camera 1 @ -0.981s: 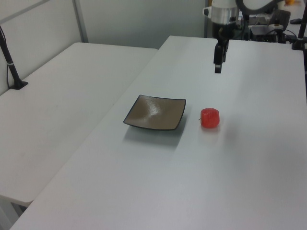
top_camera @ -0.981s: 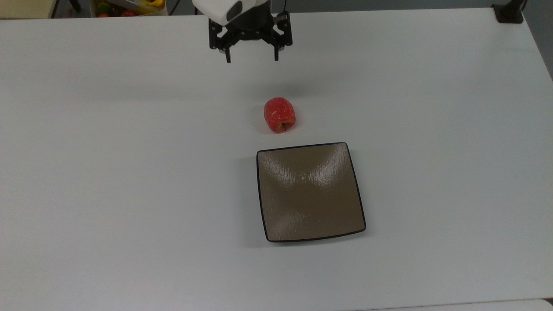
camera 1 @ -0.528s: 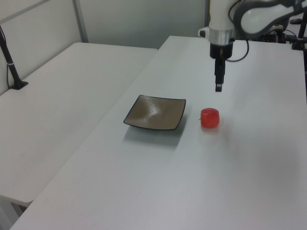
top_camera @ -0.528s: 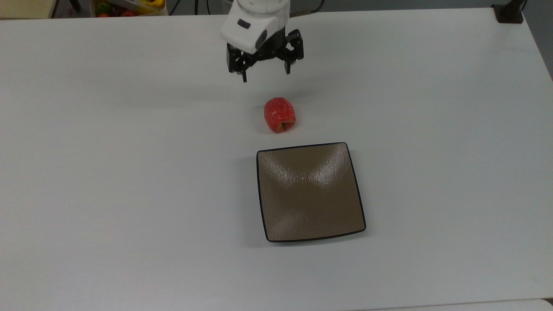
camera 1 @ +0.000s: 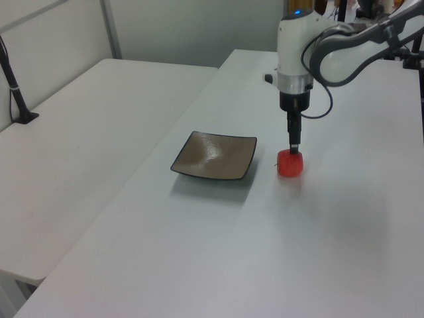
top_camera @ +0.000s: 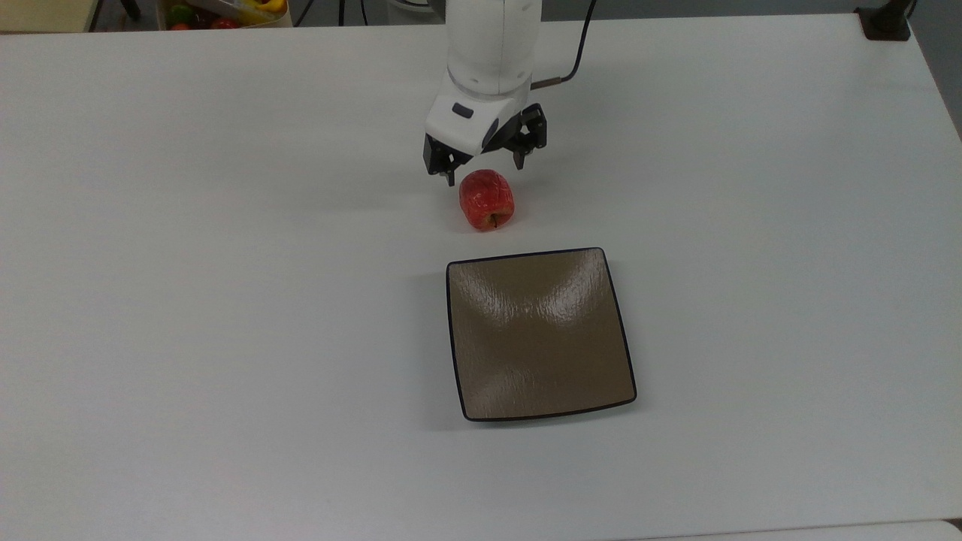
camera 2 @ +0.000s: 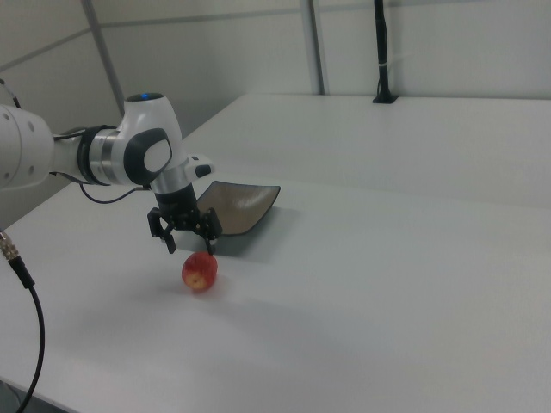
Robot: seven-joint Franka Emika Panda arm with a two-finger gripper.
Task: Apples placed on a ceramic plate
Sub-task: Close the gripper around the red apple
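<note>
A small red apple (top_camera: 488, 199) lies on its side on the white table, stem toward the plate, a short way from the plate's far edge in the top view. It also shows in the left view (camera 1: 290, 163) and the right view (camera 2: 200, 271). The square brown ceramic plate (top_camera: 538, 333) (camera 1: 214, 156) (camera 2: 234, 206) holds nothing. My gripper (top_camera: 485, 171) (camera 1: 294, 148) (camera 2: 191, 249) hangs open just above the apple, fingers spread wider than the fruit, one on each side in the top view, with nothing held between them.
The white table (top_camera: 225, 300) has open room on all sides of the plate. A box of coloured fruit (top_camera: 222, 11) sits past the far edge at the top view's upper left. A black post base (top_camera: 885, 21) stands at the far right corner. A second table (camera 1: 79, 132) adjoins.
The arm has come forward and down from the table's far side. The open gripper now hangs right over the apple. Apple and plate have not moved.
</note>
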